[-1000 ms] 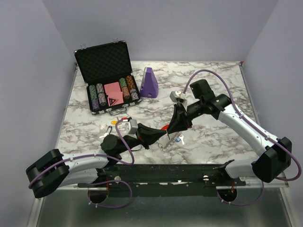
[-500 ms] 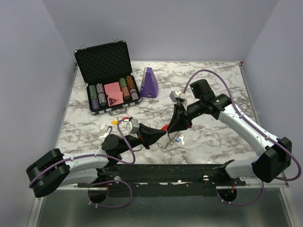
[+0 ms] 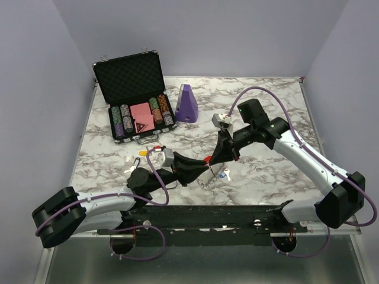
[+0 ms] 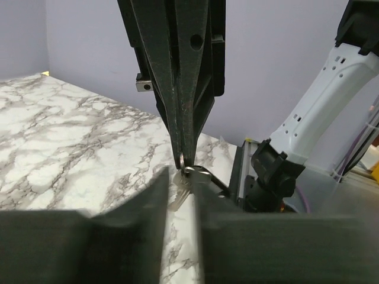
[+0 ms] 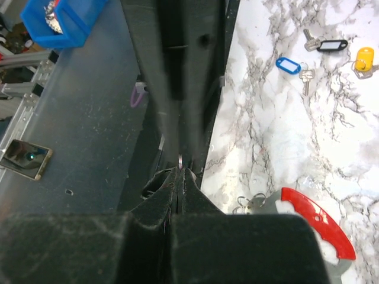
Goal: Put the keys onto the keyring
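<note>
My right gripper is shut on a small silvery ring, from which a silvery key hangs. In the left wrist view its fingers come down from above. The key dangles at the tips of my left gripper, whose jaws stand a narrow gap apart. Both grippers meet well above the table. Beside them lies the keyring, with its red arc and silvery chain. More keys carry blue, black and yellow tags. Another blue-tagged key lies by the chain.
An open black case of poker chips stands at the back left, with a purple wedge-shaped object to its right. A black rail runs along the table's near edge. Loose keys lie beyond my left arm.
My right jaws have closed on the small ring. My left jaws have parted slightly. Both arms have hardly moved.
</note>
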`<state>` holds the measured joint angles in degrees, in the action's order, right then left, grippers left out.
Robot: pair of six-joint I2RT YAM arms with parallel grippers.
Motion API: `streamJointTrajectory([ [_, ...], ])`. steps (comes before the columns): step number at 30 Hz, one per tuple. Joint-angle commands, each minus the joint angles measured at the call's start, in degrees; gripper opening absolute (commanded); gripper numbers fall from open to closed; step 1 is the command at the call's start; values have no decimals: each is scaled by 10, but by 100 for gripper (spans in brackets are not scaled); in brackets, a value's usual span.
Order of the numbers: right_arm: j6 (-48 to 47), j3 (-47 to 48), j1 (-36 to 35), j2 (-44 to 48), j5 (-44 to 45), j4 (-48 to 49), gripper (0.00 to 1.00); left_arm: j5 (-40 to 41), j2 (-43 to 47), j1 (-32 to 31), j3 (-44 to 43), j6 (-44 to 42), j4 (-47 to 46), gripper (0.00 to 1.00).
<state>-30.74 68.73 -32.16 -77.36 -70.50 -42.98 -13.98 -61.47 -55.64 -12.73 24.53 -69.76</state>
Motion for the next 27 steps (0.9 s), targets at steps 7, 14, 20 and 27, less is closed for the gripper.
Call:
streamJointTrajectory([
  [7, -158, 108, -22, -50, 206, -198, 1, 9, 204, 11, -41, -62, 337, 90],
  [14, -166, 167, -48, -88, 273, -258, 1, -39, 197, 22, -149, -141, 569, 89],
  [20, -157, 172, -62, -89, 280, -256, 1, -50, 115, 22, -199, -184, 580, 68],
  [27, -156, 171, -62, -89, 269, -253, 1, -67, 51, 22, -220, -204, 543, 50],
])
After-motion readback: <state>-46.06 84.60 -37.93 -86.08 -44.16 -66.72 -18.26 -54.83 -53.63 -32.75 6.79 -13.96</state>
